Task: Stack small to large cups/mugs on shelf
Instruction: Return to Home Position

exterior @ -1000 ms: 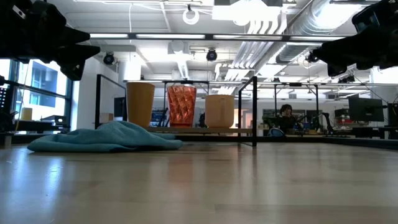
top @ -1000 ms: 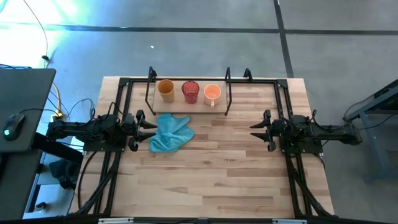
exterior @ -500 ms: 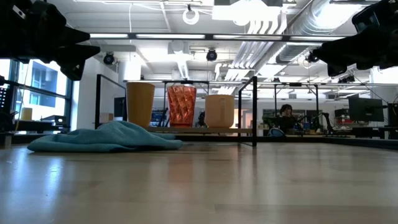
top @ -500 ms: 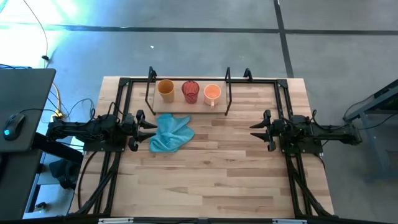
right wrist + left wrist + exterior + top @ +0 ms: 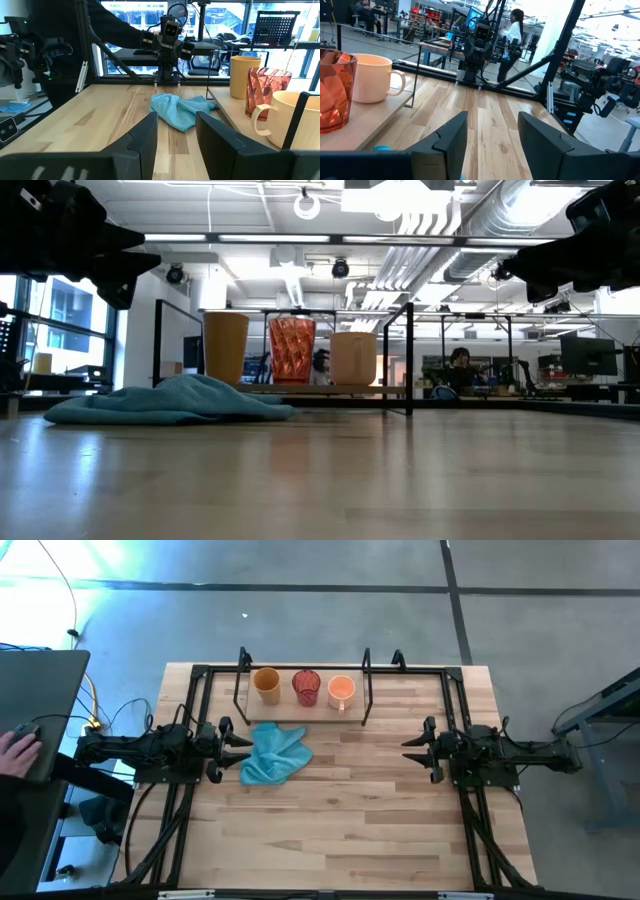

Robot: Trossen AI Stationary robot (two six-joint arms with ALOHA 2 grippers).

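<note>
Three cups stand upright in a row on the shelf [image 5: 303, 710] at the table's far edge: a mustard-yellow cup [image 5: 266, 684], a red ribbed cup [image 5: 306, 687] and a light orange mug [image 5: 341, 691] with a pale handle. In the low view the yellow cup [image 5: 226, 348], the red cup [image 5: 292, 350] and the mug [image 5: 353, 358] rest on the shelf's base. My left gripper [image 5: 243, 747] is open at the table's left, beside a blue cloth. My right gripper [image 5: 409, 750] is open at the right, above bare wood.
A light blue cloth [image 5: 273, 754] lies crumpled on the table just right of my left gripper, in front of the shelf. Black arm-mount frames [image 5: 187, 720] run along both sides. A person's hand [image 5: 14, 750] rests by a computer mouse left of the table.
Both arms have kept still and the cups stand as before. A person's hand has come into view at the computer mouse left of the table.
</note>
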